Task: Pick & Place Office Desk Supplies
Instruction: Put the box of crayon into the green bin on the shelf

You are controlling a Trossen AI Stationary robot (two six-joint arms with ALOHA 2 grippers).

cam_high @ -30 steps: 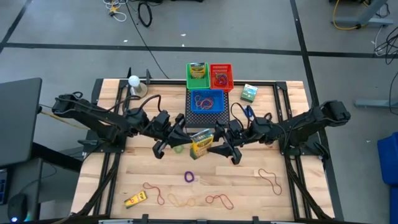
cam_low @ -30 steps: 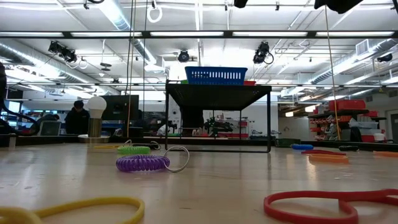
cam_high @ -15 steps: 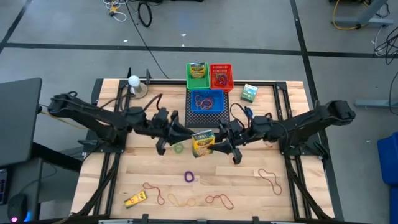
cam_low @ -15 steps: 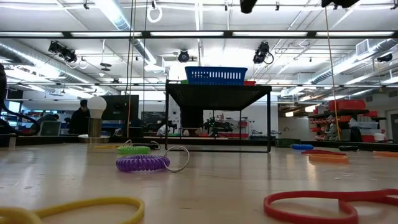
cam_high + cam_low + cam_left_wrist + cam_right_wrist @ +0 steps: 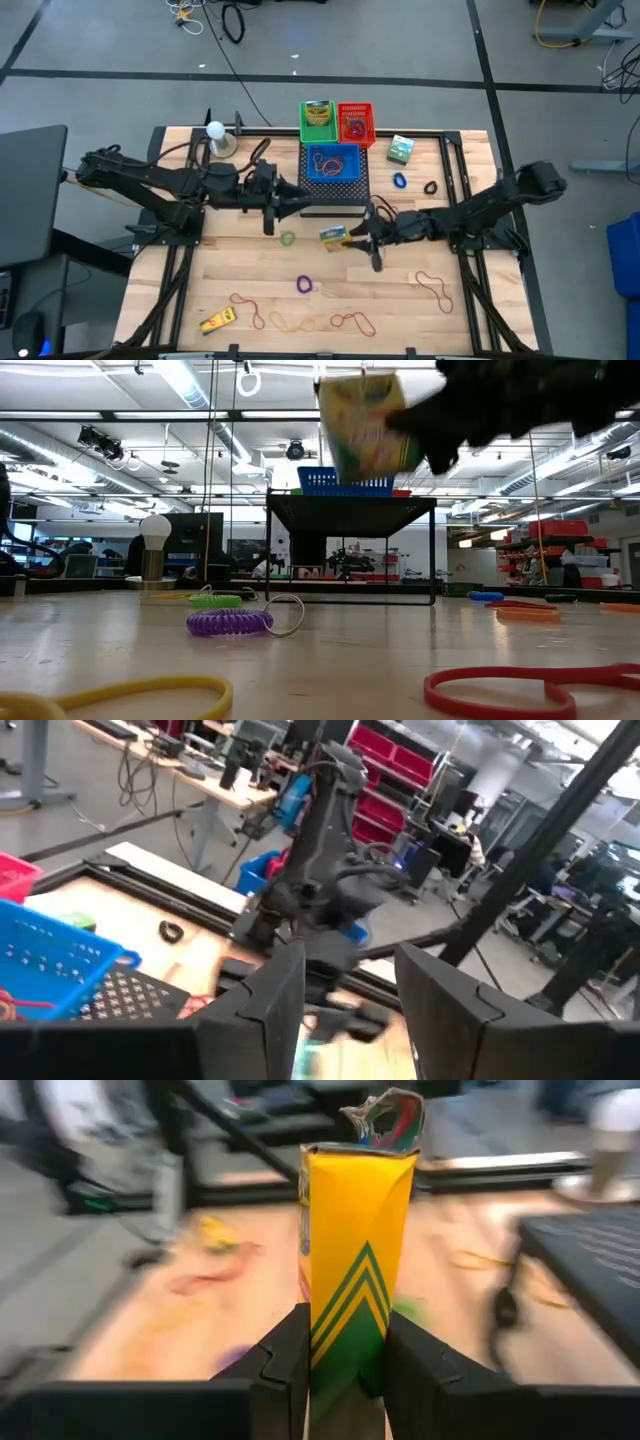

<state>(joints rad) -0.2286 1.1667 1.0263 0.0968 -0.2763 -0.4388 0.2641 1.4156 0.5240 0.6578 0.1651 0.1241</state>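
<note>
A yellow-and-green printed box (image 5: 352, 1250) with a torn-open top is held clear of the table, in front of the black mesh box (image 5: 335, 188). My right gripper (image 5: 347, 238) is shut on it, and the box (image 5: 365, 422) shows high in the low view. My left gripper (image 5: 298, 203) stands open at the mesh box's front left corner; nothing shows between its fingers (image 5: 275, 995). A green ring (image 5: 288, 238), a purple coil ring (image 5: 304, 284), red-brown rubber bands (image 5: 435, 285) and a yellow item (image 5: 217, 320) lie flat on the wood. My right gripper pinches the box's lower part (image 5: 345, 1355) between its two fingers, one on each side of the narrow chevron face. The fingers come roughly level from the table's right side. The box stands about upright, torn end up, lifted clear of the table.
Green (image 5: 318, 120), red (image 5: 356, 122) and blue (image 5: 332, 160) baskets sit at the far middle, the blue one on the mesh box. Another green box (image 5: 401, 150), a blue ring (image 5: 400, 181) and a black ring (image 5: 431, 187) lie far right. A light bulb (image 5: 215, 130) stands far left.
The box has passed from my left gripper to my right. My left gripper has opened, let go and drawn back toward the table's far side. My right gripper has shut on the box and carried it down and toward the near edge.
</note>
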